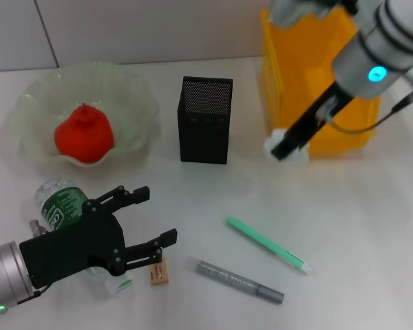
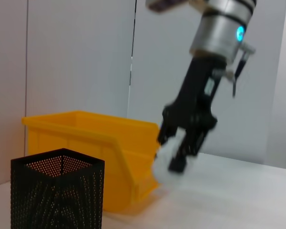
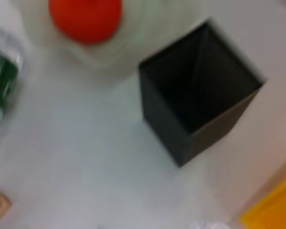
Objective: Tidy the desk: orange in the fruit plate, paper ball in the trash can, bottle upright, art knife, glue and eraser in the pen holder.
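Observation:
The orange (image 1: 84, 134) lies in the pale green fruit plate (image 1: 27, 103) at the back left. My right gripper (image 1: 287, 146) is shut on the white paper ball (image 1: 275, 141), low over the table just in front of the yellow trash can (image 1: 296, 62). The black mesh pen holder (image 1: 205, 120) stands in the middle. The bottle (image 1: 60, 205) lies on its side at the front left, partly under my open left gripper (image 1: 151, 216). The tan eraser (image 1: 160, 275) lies beside that gripper's lower finger. A slender green tool (image 1: 265, 244) and a grey one (image 1: 237, 280) lie at the front; I cannot tell which is the art knife and which the glue.
The left wrist view shows the pen holder (image 2: 57, 191), the trash can (image 2: 95, 148) with its low front lip, and the right gripper (image 2: 181, 152) holding the paper ball (image 2: 164, 160) beside it. A wall stands close behind the table.

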You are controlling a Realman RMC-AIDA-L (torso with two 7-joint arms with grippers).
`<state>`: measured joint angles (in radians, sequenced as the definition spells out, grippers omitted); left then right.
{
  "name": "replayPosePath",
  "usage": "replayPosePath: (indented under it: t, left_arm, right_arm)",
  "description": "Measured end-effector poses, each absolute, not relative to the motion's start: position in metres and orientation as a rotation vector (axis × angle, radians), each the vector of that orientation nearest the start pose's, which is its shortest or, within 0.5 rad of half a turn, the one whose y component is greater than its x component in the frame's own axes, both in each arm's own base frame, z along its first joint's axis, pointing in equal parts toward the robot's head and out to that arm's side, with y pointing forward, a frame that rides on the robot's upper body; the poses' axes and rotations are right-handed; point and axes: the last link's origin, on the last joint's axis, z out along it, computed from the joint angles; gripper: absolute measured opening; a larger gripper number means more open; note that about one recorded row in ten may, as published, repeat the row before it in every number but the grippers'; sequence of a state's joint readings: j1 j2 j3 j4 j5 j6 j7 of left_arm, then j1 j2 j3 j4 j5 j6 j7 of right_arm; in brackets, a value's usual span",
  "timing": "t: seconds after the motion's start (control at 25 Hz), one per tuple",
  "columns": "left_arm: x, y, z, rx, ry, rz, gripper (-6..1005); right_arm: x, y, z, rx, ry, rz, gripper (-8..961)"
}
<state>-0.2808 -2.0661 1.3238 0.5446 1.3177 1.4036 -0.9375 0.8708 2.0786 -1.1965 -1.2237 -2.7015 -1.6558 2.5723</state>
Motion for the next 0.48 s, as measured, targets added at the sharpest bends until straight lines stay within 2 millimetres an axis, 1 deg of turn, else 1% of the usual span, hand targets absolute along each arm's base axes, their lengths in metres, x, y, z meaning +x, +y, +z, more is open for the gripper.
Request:
replayPosePath:
  t: [0.12,0.24,0.36,0.44,0.48]
  left_arm:
    - [-0.275,0.269,-0.052,-2.641,-0.360,-0.867,868]
    - [-0.274,0.269,-0.052,-2.640,-0.357,-0.868,868]
    - [-0.274,0.269,-0.052,-2.641,-0.356,-0.869,868]
    - [-0.274,0.269,-0.053,-2.642,-0.355,-0.869,868]
    - [-0.273,0.270,-0.053,-2.642,-0.351,-0.870,868]
  right_arm:
    - [0.121,0.400,0.046,-2.526,0.886,-0.419,445]
    - [0.117,0.405,0.072,-2.462,0.875,-0.329,445]
    - [0.123,0.414,0.097,-2.360,0.867,-0.256,444]
    - [0.133,0.423,0.108,-2.285,0.874,-0.206,444]
    - [0.140,0.427,0.110,-2.252,0.887,-0.182,444]
